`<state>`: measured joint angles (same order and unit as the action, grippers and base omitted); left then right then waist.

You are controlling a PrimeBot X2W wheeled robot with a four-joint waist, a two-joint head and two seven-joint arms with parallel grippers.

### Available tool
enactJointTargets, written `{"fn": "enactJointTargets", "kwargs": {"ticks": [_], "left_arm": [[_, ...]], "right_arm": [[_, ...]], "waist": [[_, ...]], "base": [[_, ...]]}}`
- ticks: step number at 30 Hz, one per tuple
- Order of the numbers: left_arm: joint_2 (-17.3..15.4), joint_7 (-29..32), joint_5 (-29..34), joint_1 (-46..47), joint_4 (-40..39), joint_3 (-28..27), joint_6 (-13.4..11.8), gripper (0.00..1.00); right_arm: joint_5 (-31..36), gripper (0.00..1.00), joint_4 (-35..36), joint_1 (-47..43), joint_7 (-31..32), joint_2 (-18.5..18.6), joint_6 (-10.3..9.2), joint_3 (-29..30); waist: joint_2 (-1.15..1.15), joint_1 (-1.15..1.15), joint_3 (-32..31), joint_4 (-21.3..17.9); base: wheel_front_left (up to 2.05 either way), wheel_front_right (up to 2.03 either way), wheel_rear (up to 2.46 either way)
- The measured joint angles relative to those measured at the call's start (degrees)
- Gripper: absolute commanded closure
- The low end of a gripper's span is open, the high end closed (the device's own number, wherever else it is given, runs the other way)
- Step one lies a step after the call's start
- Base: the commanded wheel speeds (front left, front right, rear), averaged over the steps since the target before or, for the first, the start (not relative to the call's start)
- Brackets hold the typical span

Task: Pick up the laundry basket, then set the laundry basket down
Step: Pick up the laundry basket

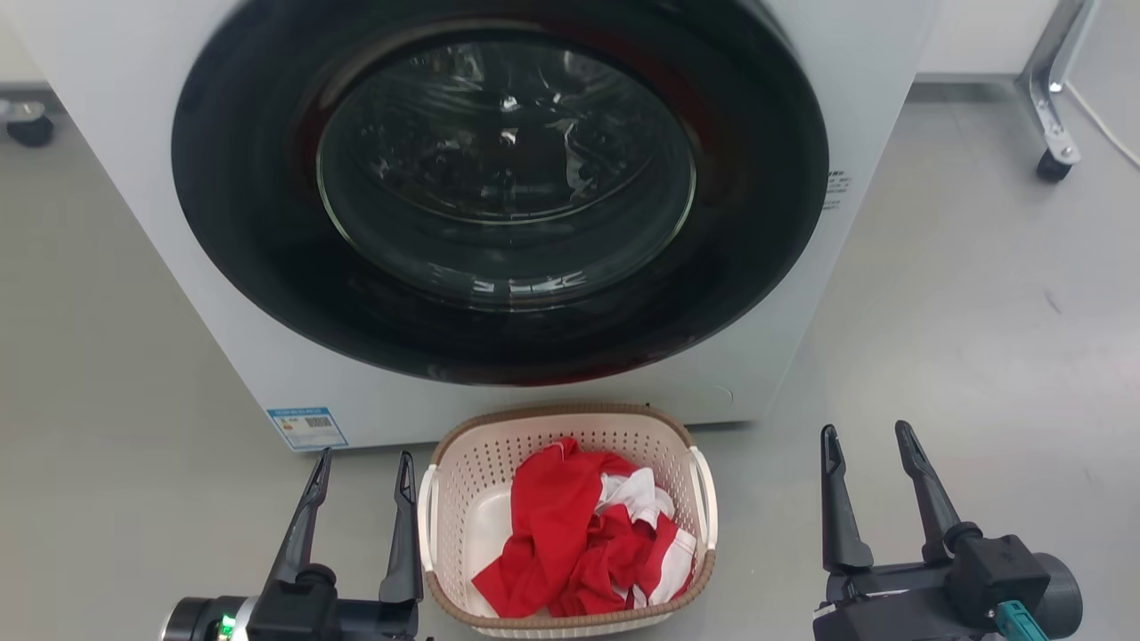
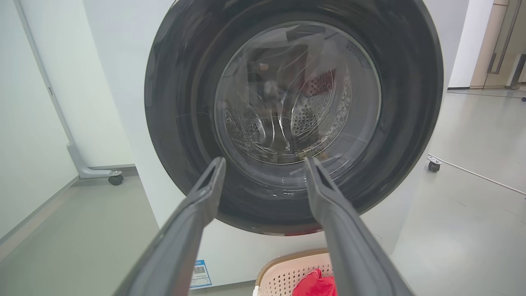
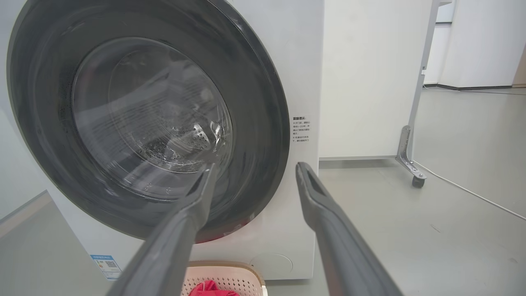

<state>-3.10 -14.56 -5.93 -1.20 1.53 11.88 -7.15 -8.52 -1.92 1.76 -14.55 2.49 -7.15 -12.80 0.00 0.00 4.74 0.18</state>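
The laundry basket (image 1: 472,481) stands on the grey floor right before the washing machine, cream with perforated walls, a brown woven-look rim and white side handles. Red and white clothes (image 1: 588,534) lie heaped in it. My left gripper (image 1: 363,465) is open just left of the basket, its inner finger close beside the left handle, not touching. My right gripper (image 1: 868,439) is open well to the right of the basket, apart from it. The basket's rim (image 2: 287,260) peeks up at the bottom of the left wrist view between my left gripper (image 2: 265,163) fingers, and likewise the basket (image 3: 230,271) below my right gripper (image 3: 255,167).
A white front-loading washing machine (image 1: 802,294) with a shut round dark glass door (image 1: 503,178) rises directly behind the basket. Wheeled metal frame legs (image 1: 1055,133) stand at the far right, and a caster (image 1: 31,129) at the far left. Open grey floor lies on both sides.
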Motion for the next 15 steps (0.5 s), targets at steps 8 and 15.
{"fn": "enactJointTargets", "kwargs": {"ticks": [8,15], "left_arm": [[0.0,0.0,-0.8,1.2,-0.6,-0.1,0.0,0.0],[0.1,0.0,-1.5,5.6,0.5,0.1,0.0,0.0]], "right_arm": [[0.8,0.0,0.6,2.7,0.0,0.0,0.0,0.6],[1.5,0.0,-1.3,8.1,-0.2,0.1,0.0,0.7]], "waist": [[0.0,0.01,4.3,0.0],[0.0,0.01,9.7,-0.1]], "base": [[0.0,0.0,0.0],[0.0,0.0,0.0]]}}
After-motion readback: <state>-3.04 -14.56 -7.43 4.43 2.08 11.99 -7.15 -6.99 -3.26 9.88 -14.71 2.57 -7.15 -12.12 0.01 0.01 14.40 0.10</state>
